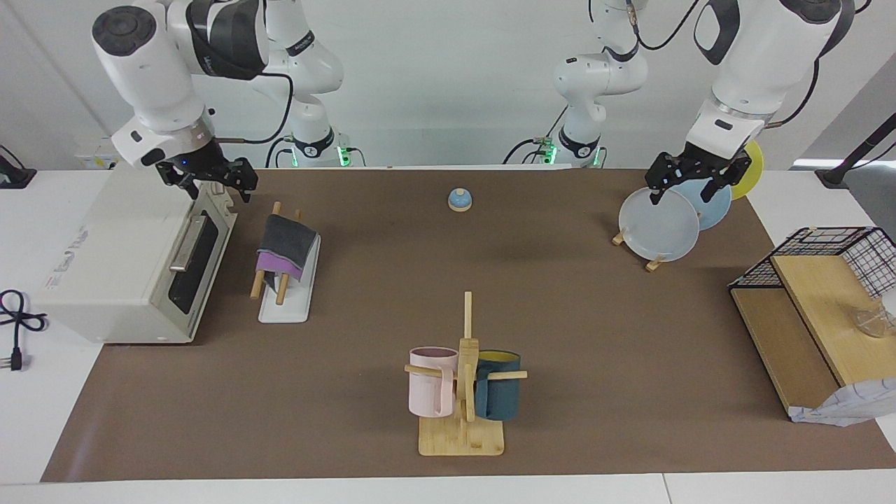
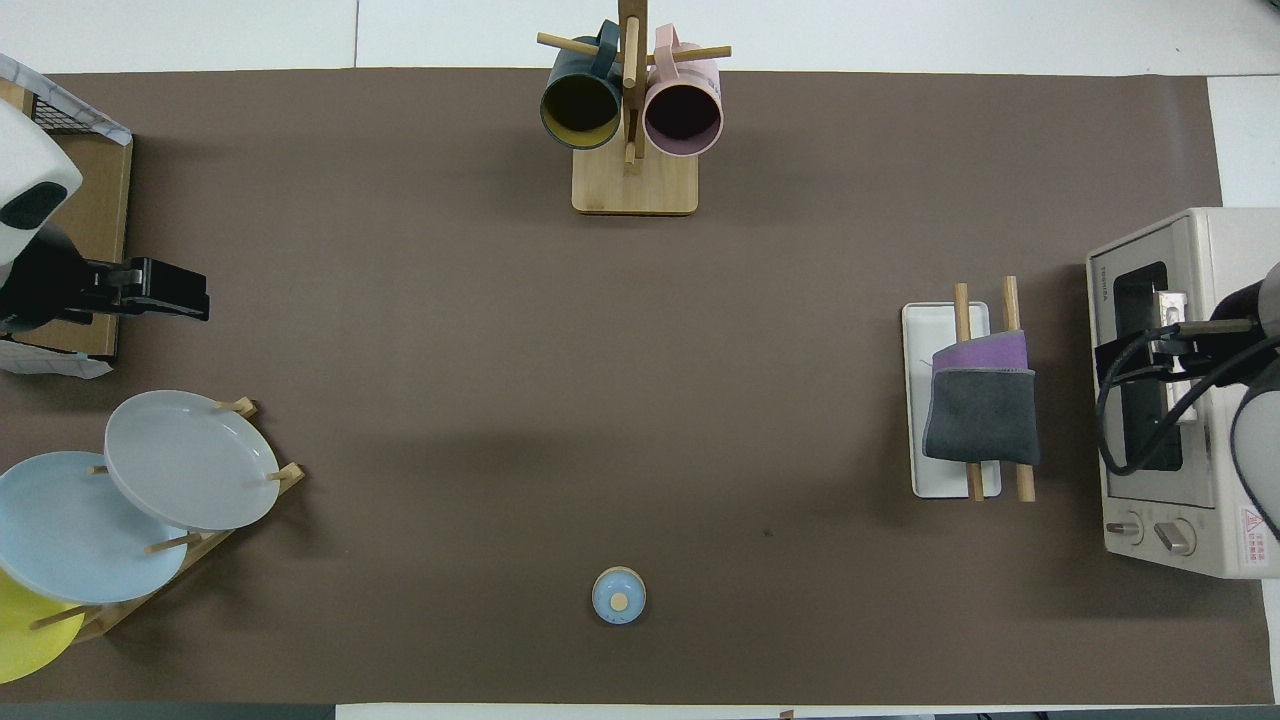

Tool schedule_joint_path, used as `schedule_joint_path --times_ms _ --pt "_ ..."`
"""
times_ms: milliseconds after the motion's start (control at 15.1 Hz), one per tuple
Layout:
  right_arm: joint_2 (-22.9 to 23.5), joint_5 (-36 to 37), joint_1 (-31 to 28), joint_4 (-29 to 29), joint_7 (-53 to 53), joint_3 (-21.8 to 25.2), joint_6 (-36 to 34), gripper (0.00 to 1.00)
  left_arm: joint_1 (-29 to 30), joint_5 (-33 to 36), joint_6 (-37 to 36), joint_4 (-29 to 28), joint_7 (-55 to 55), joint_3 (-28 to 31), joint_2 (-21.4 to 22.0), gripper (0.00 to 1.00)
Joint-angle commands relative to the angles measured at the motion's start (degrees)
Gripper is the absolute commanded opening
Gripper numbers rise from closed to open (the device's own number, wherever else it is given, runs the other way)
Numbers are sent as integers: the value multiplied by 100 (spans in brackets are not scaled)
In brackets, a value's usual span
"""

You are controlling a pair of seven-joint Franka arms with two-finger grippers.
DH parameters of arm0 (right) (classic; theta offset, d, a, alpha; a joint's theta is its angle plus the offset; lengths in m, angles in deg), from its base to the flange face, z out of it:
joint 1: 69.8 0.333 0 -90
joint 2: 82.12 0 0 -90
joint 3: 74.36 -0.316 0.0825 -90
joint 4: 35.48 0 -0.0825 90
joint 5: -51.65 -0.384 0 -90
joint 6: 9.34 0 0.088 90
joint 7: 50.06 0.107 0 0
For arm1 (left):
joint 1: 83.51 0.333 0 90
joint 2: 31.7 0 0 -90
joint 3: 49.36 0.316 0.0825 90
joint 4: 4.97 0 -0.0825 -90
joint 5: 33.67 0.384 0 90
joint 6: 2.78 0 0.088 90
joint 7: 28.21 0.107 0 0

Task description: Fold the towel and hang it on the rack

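Observation:
The towel (image 1: 287, 241) is folded and draped over the two wooden rods of the rack (image 1: 287, 308), dark grey face up with a purple strip showing. It also shows in the overhead view (image 2: 982, 425), on the rack (image 2: 925, 330) beside the toaster oven. My right gripper (image 1: 215, 187) is open and empty, up in the air over the toaster oven, apart from the towel. In the overhead view it (image 2: 1165, 325) covers the oven door. My left gripper (image 1: 687, 189) is open and empty over the table near the plates; the overhead view shows it (image 2: 190, 298) too.
A white toaster oven (image 1: 133, 266) stands at the right arm's end. A mug tree (image 1: 465, 392) with two mugs stands farthest from the robots. A plate stand (image 1: 658, 224) and a wire basket shelf (image 1: 826, 280) are at the left arm's end. A small blue bell (image 1: 459, 200) sits near the robots.

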Motion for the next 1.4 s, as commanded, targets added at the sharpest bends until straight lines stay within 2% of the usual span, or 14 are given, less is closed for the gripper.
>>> schedule_joint_path --times_ms 0,532,1329 --pt "389 -163 -23 666 -113 0 -457 100 -15 -45 -57 -55 29 52 67 100" --pt "599 -181 -14 1018 -113 0 -360 100 -15 -36 -57 -55 29 52 67 100" --pt "600 -357 -84 1018 -113 27 -378 100 -15 -36 -57 -55 29 52 67 100"
